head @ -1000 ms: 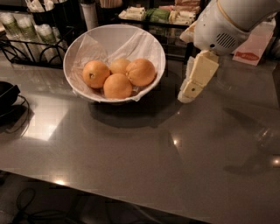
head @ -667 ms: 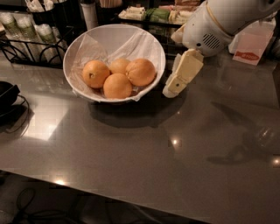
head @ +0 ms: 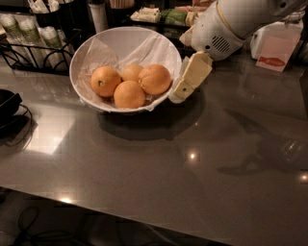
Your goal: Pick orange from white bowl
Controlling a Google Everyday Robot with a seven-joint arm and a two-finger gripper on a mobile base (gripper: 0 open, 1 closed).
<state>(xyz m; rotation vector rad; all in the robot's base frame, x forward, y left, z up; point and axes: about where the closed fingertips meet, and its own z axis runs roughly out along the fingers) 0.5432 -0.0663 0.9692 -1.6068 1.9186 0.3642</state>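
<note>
The white bowl, lined with crinkled white paper, stands on the grey counter at the back left and holds four oranges. The orange is the largest one, with smooth peel, and lies at the right side of the bowl. Another orange at the left shows a dark stem dimple. Two more lie between them. My gripper hangs just outside the bowl's right rim, level with the orange and a little to its right, pointing down and to the left. It holds nothing that I can see.
A black wire rack with cups stands at the back left. A black object sits at the left edge. A white box with a red label and snack packs line the back.
My arm has swung left, bringing the gripper from well right of the bowl up to its right rim. The oranges and the bowl have not moved.
</note>
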